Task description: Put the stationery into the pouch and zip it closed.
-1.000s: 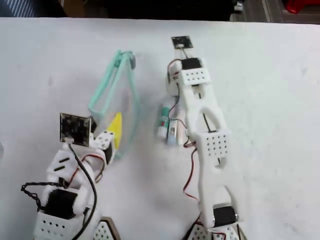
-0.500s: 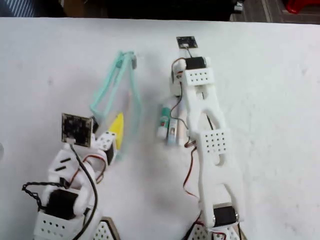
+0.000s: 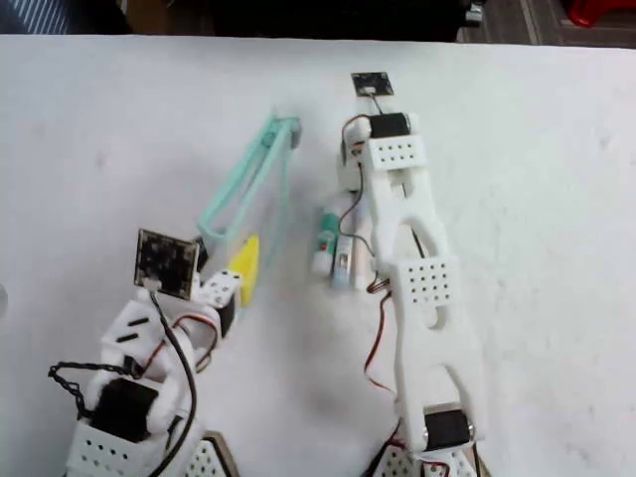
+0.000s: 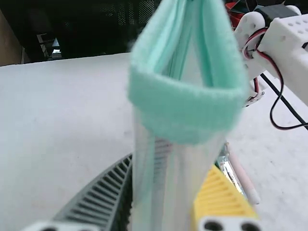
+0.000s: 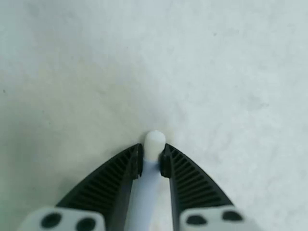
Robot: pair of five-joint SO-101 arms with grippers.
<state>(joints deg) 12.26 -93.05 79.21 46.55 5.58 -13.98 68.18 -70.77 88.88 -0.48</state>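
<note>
- The left claw [image 4: 171,168] is clamped on one end of the pouch [image 3: 253,189]. The clear wall of the pouch sits between the grey finger [image 4: 103,192] and the yellow finger [image 4: 219,197].
- The pouch is clear with mint-green edging. In the high view it is held up over the white desk [image 3: 517,149] as a long narrow wedge, running from the left claw up and away to a point near the right arm's far end.
- In the left wrist view the pouch's mint band forms a loop right in front of the camera, with the mouth spread apart.
- The right claw [image 5: 153,154] is closed on a thin white stick [image 5: 154,142]. The stick's rounded tip pokes out just past the two dark fingertips, over bare desk.
- In the high view the right arm [image 3: 417,268] stretches up the middle of the desk, just beside the pouch's far tip but apart from it.
- Loose stationery [image 3: 323,243] lies on the desk between the pouch and the right arm, partly under the arm. One piece is a white and green tube, and another lies close beside it.
- The left wrist view shows a pale pen [image 4: 240,178] on the desk, just beyond the yellow finger.
- None of these pieces can be seen inside the pouch.
</note>
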